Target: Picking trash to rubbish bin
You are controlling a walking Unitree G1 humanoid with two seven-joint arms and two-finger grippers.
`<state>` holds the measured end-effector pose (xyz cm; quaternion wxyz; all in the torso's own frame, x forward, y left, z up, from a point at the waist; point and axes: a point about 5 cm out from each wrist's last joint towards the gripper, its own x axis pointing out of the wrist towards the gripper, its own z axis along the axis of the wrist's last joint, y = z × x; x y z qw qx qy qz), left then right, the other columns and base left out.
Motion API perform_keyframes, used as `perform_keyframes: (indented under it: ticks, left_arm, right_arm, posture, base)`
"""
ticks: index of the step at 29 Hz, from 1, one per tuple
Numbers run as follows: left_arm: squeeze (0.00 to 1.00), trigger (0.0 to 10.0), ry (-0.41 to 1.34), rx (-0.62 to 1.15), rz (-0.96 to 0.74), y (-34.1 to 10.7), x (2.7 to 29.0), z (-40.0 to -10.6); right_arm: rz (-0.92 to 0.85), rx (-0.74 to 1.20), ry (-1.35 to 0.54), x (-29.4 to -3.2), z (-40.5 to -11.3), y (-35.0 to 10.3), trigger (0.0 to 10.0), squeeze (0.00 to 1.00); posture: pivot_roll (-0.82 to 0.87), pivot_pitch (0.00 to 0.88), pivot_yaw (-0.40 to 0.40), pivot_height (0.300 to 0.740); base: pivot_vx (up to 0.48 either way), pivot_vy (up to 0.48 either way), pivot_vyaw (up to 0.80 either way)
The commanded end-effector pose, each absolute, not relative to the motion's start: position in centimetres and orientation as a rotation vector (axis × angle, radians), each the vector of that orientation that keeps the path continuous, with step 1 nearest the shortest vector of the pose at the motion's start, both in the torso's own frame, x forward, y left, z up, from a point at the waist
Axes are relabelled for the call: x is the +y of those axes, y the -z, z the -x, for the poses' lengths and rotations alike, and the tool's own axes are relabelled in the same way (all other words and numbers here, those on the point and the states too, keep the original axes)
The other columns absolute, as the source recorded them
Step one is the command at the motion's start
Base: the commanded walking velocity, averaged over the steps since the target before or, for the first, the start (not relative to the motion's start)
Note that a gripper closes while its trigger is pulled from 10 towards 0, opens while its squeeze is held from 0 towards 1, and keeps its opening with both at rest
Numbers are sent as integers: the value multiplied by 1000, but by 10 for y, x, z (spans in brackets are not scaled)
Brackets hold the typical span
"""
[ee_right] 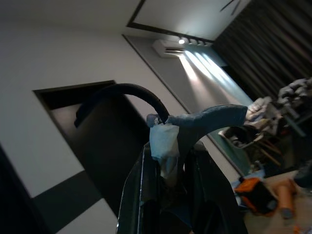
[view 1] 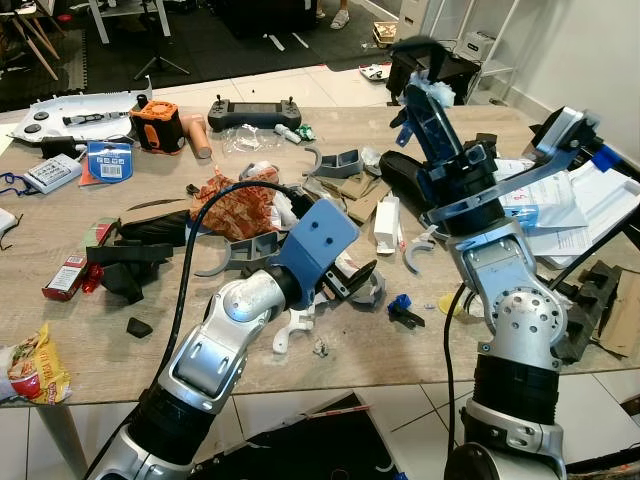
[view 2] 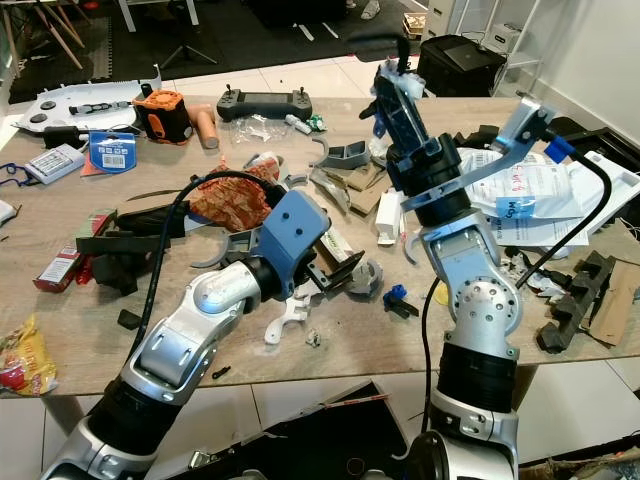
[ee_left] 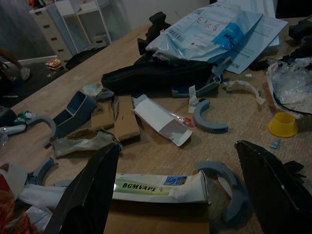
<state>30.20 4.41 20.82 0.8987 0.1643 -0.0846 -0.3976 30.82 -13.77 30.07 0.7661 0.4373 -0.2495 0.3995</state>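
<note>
Both eye views look forward and down from the head onto the cluttered tabletop (view 1: 300, 360), sharing nearly the whole scene. The left wrist camera sits low and close over the tabletop, facing the far right clutter. The right wrist camera is raised, tilted up toward wall and ceiling.

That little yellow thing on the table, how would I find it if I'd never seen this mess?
Start at the wooden table and go to its near edge, beside the robot's right arm. There, just past the small blue and black clip, sits the yellow cap. It is round, cup-shaped and bright yellow, while the scraps around it are grey, white or clear.
</note>
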Motion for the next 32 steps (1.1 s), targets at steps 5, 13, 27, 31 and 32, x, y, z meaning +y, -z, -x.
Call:
perform_keyframes:
  ticks: [5,13,27,31,32]
  left_arm:
    - [0,10000,812,-181,-341,-208,42,-304]
    - [0,10000,459,-170,-272,-213,77,-326]
    - [0,10000,233,-98,-4,-207,111,-327]
    - [0,10000,246,-113,12,-210,109,-327]
    - [0,10000,248,-118,21,-211,108,-327]
  right_arm:
    - [-875,-466,-770,-142,-313,-294,10000,0]
    - [-269,-422,-109,-178,-346,-270,10000,0]
    - [1,-405,-60,-161,-333,-243,10000,0]
    - [8,-407,-52,-159,-332,-242,10000,0]
    - [6,-402,-51,-160,-332,-241,10000,0]
  posture:
    - [-16,147,1,740]
    - [-8,128,27,740]
    - [-3,115,8,740]
    - [-3,115,8,740]
    - [-6,109,3,740]
  base:
    - [0,0,0]
    - [0,0,0]
    - [0,0,0]
    - [0,0,0]
    - [0,0,0]
